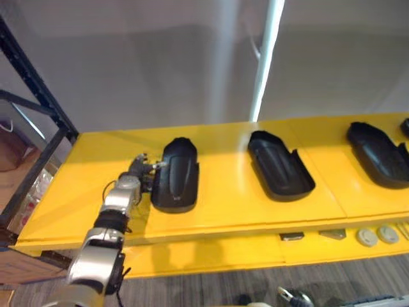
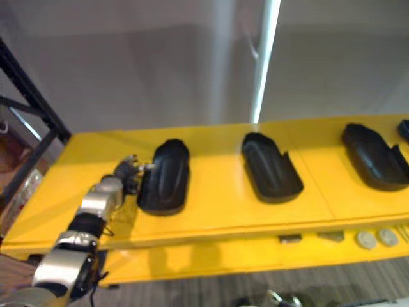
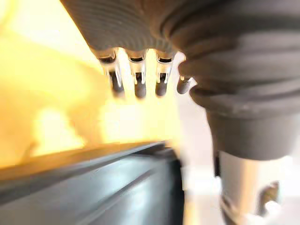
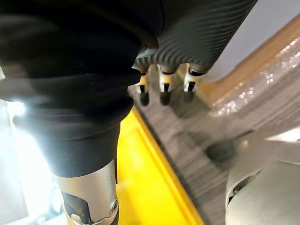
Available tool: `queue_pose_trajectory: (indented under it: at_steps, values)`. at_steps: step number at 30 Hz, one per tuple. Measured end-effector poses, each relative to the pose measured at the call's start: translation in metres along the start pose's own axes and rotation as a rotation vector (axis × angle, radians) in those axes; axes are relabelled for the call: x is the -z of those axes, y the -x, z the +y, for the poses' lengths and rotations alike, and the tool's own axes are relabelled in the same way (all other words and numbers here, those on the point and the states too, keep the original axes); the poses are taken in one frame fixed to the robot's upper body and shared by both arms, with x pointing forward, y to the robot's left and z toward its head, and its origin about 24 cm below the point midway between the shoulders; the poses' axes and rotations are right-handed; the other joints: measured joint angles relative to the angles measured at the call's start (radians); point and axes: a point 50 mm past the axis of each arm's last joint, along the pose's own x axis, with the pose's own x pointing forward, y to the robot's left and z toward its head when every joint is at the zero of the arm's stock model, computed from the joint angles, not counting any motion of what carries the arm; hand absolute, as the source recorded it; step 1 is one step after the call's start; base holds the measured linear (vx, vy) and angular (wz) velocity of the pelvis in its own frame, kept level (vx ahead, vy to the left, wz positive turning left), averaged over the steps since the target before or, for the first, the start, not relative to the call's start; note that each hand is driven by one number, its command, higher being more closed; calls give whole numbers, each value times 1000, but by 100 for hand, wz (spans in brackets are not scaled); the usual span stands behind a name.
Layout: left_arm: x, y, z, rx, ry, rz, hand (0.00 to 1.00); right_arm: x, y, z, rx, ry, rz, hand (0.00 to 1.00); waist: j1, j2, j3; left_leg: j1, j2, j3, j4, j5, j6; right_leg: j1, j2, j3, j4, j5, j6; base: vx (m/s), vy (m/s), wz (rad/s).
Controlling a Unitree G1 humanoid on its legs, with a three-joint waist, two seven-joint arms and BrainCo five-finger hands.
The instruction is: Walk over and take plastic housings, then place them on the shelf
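We find four black plastic housings lying on the yellow shelf (image 1: 230,208), well apart from one another in a row along its length. The left housing (image 1: 176,176) lies toward the shelf's left end, about midway between the back and front edges, hollow side up. The second housing (image 1: 280,166) lies hollow side up, closer to the back edge, below a white pole (image 1: 265,57) that rises behind the shelf. The two right housings lie near the right end of the visible shelf.

The left hand (image 1: 142,167) rests over the shelf just beside the left housing, on the side nearer the shelf's left end. Its fingers (image 3: 139,77) are straight and loose, reaching toward that housing's rim and curled round nothing. We cannot tell whether the fingertips touch the rim. In the left wrist view the dark edge of this housing lies close under the fingers.

The right hand (image 4: 165,84) hangs beyond the shelf's front edge, over the grey floor (image 4: 197,154). Its fingers are relaxed and hold nothing.

A lower yellow ledge along the front edge carries two grey discs (image 1: 377,236) near its right end and a small dark piece (image 1: 292,236) further left. A black frame (image 1: 35,83) stands at the shelf's back left corner.
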Motion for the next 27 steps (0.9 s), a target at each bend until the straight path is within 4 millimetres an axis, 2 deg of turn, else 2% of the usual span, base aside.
queue_pose_trajectory:
  at_steps: [5,6,8,9,11,13,16,18,21,22,24,25,27]
  values:
    - [-59,16,-8,57,115,-305,0,1,0,0,6,0,3,0,28,-2,-1,-4,-4,-8,1,2,2,11,-7,-13,0,-1,-2,-31,-4,7]
    - [-65,18,-9,68,129,-336,0,1,0,0,5,2,3,0,29,-3,-1,-4,-5,-8,0,2,2,11,-7,-13,0,-1,-2,-32,1,1]
    - [-93,32,-9,90,137,-491,0,1,0,3,-5,18,3,0,31,-8,-3,-5,-6,-8,0,2,3,11,-8,-13,0,-1,-1,0,0,0]
    - [-101,36,-10,101,152,-527,0,2,1,3,-6,18,5,0,33,-11,-5,-5,-6,-9,0,2,3,11,-8,-14,0,-1,-1,0,0,0]
    - [-127,50,-15,141,196,-652,0,3,1,4,-5,18,9,0,43,-16,-8,-7,-7,-9,0,2,3,11,-9,-14,0,0,-1,0,0,0]
    - [-158,72,-19,183,265,-804,0,3,1,4,-2,18,9,0,51,-20,-11,-7,-9,-9,0,2,3,11,-11,-13,0,0,-1,0,0,0]
    - [-181,95,-12,204,367,-941,0,3,1,4,1,18,8,0,54,-18,-14,-7,-11,-8,0,2,3,11,-12,-13,0,0,-1,0,0,0]
    - [-187,103,-4,174,398,-996,0,3,1,3,6,19,8,0,55,-17,-15,-7,-11,-8,1,2,3,11,-12,-13,0,0,-1,0,0,0]
    - [-196,121,22,58,453,-1099,0,3,1,3,11,20,8,0,58,-17,-23,-8,-10,-8,2,1,4,12,-12,-15,0,0,-1,0,0,0]
    - [-196,130,38,5,440,-1139,0,4,1,2,15,20,12,0,58,-16,-28,-9,-9,-8,4,0,6,12,-12,-15,0,0,-1,-9,-7,4]
    - [-190,146,63,-90,417,-1199,0,8,3,-1,23,20,20,0,62,-15,-37,-21,-9,-20,16,-2,11,13,-15,-26,0,0,-1,-5,-4,17]
    - [-182,156,78,-151,414,-1227,0,11,4,-1,26,18,24,0,65,-15,-37,-24,-10,-33,23,-4,13,22,-19,-40,0,0,-1,0,4,28]
    - [-166,171,95,-251,371,-1258,0,16,6,-2,30,15,35,0,81,-12,-39,-25,-10,-43,29,-8,19,30,-21,-49,0,0,-1,-12,10,22]
